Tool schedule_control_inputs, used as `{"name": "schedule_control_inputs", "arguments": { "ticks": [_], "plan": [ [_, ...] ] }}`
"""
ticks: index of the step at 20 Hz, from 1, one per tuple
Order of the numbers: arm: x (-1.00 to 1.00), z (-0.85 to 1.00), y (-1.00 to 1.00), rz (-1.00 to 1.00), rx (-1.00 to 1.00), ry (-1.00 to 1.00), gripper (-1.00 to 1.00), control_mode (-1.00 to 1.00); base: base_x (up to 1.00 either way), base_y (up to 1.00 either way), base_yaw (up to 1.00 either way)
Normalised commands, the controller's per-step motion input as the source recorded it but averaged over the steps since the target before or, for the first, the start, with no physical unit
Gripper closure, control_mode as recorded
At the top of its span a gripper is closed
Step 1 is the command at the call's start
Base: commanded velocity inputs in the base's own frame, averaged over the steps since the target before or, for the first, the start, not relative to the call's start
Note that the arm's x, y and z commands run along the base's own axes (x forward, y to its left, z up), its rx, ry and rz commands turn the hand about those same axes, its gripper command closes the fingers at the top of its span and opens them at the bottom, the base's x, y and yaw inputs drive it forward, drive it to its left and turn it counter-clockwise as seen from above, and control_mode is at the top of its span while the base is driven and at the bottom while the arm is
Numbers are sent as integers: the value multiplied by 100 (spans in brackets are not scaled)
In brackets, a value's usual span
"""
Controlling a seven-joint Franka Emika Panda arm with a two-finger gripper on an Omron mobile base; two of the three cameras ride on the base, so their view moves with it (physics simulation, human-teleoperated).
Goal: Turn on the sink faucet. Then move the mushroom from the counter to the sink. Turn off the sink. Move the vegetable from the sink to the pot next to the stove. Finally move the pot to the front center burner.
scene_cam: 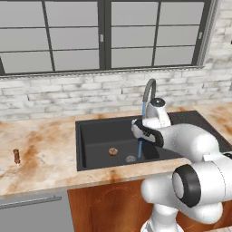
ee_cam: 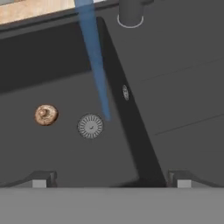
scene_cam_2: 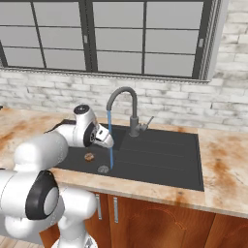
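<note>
The gripper (ee_cam: pixel 111 178) hung released over the sink (ee_cam: pixel 52 70), the mushroom (ee_cam: pixel 46 114) at 10 o'clock from it, water running.

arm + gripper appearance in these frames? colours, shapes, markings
Glossy white arm of rounded, bulbous link shells, with black bands and round black caps at the joints. No cables or markings are visible. The gripper ends in two small fingertips, dark with pale grey faces, blocky and squared.

Matte black sink (scene_cam: pixel 90 131), tan-brown mushroom (ee_cam: pixel 46 114), blue water stream (scene_cam_2: pixel 110 140), rust-blotched beige counter (scene_cam: pixel 41 149), dark grey faucet (scene_cam_2: pixel 127 104)
</note>
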Motion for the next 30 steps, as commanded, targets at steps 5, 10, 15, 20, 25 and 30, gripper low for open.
{"name": "schedule_control_inputs", "arguments": {
  "ticks": [5, 10, 15, 20, 25, 30],
  "plan": [
    [-2, 47, -81, 0, 0, -8, -100, -100, 0, 0, 0],
    [0, 19, -92, 0, 6, -3, -100, -100, 0, 0, 0],
    [0, 2, -82, 0, 10, 0, -100, -100, 0, 0, 0],
    [13, 3, -58, 11, 8, -9, -100, -100, 0, 0, 0],
    [14, -2, -36, 16, 9, -16, -100, -100, 0, 0, 0],
    [37, 1, -4, 24, 7, -22, -100, -100, 0, 0, 0]
  ]
}}
